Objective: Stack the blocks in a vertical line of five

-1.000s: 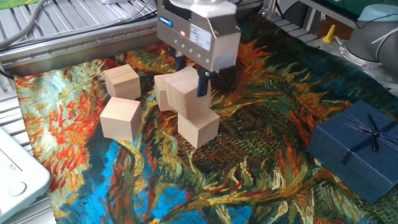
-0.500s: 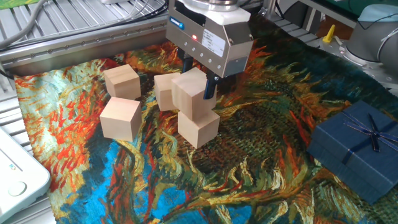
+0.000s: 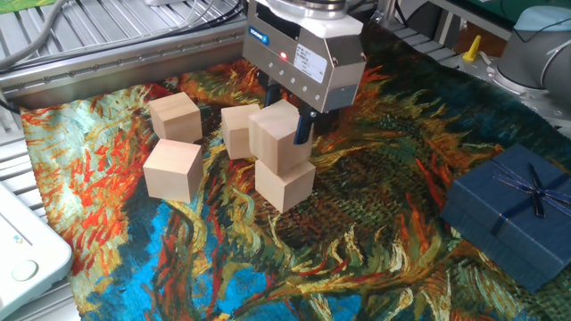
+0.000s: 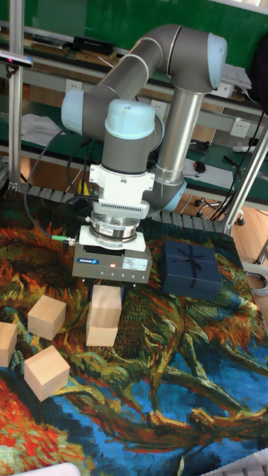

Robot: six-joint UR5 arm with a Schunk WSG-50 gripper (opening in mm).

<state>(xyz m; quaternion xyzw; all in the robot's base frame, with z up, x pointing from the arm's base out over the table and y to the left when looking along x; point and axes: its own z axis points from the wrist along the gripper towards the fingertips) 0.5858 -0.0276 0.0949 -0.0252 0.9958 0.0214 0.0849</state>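
My gripper [image 3: 285,122] is shut on a pale wooden block [image 3: 275,138], one dark finger on each side. That block sits on, or just above, a second block [image 3: 285,185]; the two look slightly twisted against each other. Behind the held one a third block [image 3: 234,130] is partly hidden. Two more blocks lie to the left, one further back [image 3: 175,116] and one nearer [image 3: 172,168]. In the tall fixed view the gripper [image 4: 106,296] holds the upper block [image 4: 105,305] over the lower block [image 4: 101,335], with other blocks [image 4: 47,317] [image 4: 46,371] to the left.
A dark blue ribboned gift box [image 3: 513,214] [image 4: 191,268] stands to the right on the painted cloth [image 3: 357,259]. A white device [image 3: 22,250] sits at the front left edge. Metal rails [image 3: 98,45] run along the back left.
The gripper has carried the held block a little to the right and slightly down, bringing it over the lower block. The other blocks have not moved.
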